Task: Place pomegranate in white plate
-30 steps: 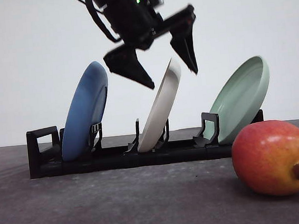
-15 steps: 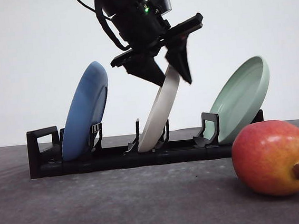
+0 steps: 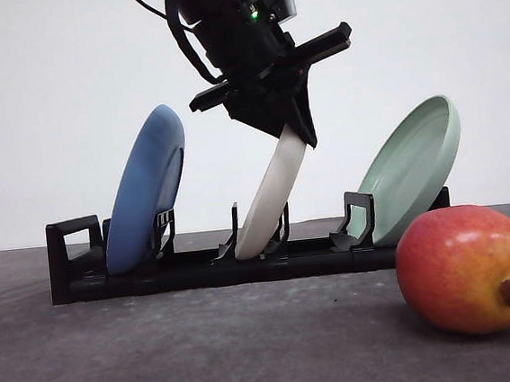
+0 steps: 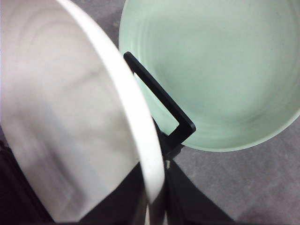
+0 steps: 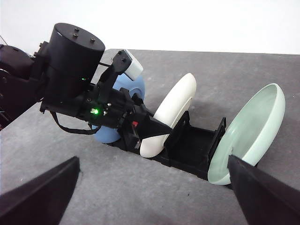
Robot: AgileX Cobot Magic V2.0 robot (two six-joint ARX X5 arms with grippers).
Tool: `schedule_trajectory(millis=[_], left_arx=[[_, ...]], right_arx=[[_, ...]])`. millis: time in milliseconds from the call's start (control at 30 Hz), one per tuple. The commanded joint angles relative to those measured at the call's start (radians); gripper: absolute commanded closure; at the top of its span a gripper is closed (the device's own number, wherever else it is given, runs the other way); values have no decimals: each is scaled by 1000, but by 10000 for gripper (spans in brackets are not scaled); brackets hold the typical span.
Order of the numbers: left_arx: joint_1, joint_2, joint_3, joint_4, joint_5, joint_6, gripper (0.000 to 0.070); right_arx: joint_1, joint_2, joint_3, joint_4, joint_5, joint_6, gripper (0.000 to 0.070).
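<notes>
The pomegranate [image 3: 466, 268], red fading to orange-yellow with a dark crown stub, lies on the grey table at the front right. The white plate [image 3: 269, 199] stands tilted in the middle slot of a black rack [image 3: 199, 270]. My left gripper [image 3: 290, 133] reaches down from above and is shut on the plate's top rim. The left wrist view shows the cream rim [image 4: 140, 126] running between the dark fingers [image 4: 187, 206]. In the right wrist view, my right gripper [image 5: 152, 201] hangs wide open above the table, well short of the rack, looking at the white plate [image 5: 173, 108] and the left gripper [image 5: 154, 129].
A blue plate [image 3: 146, 188] leans in the rack's left slot and a pale green plate [image 3: 411, 171] in its right slot, just behind the pomegranate. Bare grey table stretches in front of the rack.
My left gripper went from open around the white plate's top rim to closed on it. The pomegranate and the plates have not moved.
</notes>
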Motion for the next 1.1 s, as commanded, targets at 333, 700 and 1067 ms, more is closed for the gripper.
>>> schedule_trajectory(millis=[333, 700, 1067], left_arx=[[-45, -161, 24, 10, 29, 8, 692], [-208, -434, 24, -225, 37, 32, 691], [-531, -508, -65, -536, -320, 30, 691]], right_arx=[[3, 3, 16, 8, -3, 10, 56], [3, 3, 16, 1, -3, 10, 56], [3, 3, 16, -12, -3, 11, 57]])
